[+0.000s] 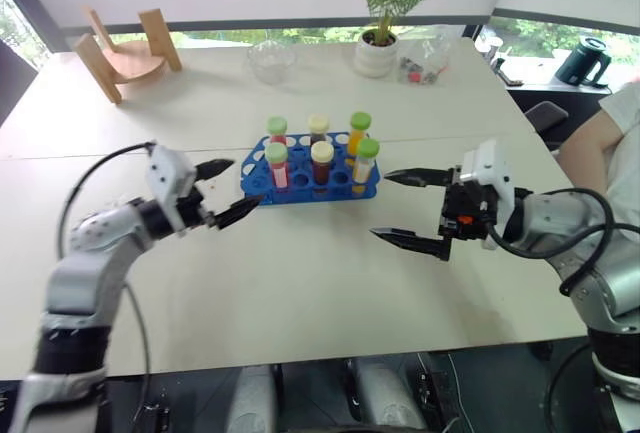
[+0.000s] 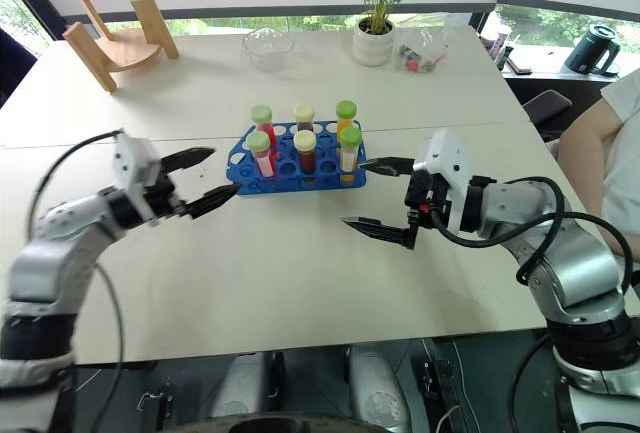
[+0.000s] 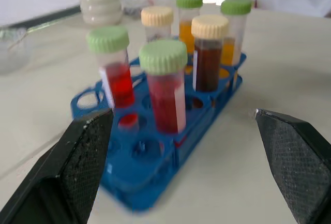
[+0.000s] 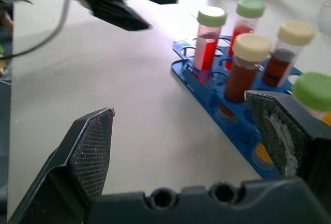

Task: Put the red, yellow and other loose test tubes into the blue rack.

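The blue rack stands in the middle of the white table, with several capped tubes upright in its holes. Its near row holds a red tube with a pale green cap, a dark brown-red tube with a cream cap and a yellow tube with a green cap. Behind them stand a second red tube, a cream-capped tube and an orange tube. My left gripper hangs open and empty just left of the rack. My right gripper is open and empty to the rack's right.
A curved wooden stand sits at the far left corner. At the back stand a glass bowl, a potted plant and a clear bag of small items. A person sits at the right edge.
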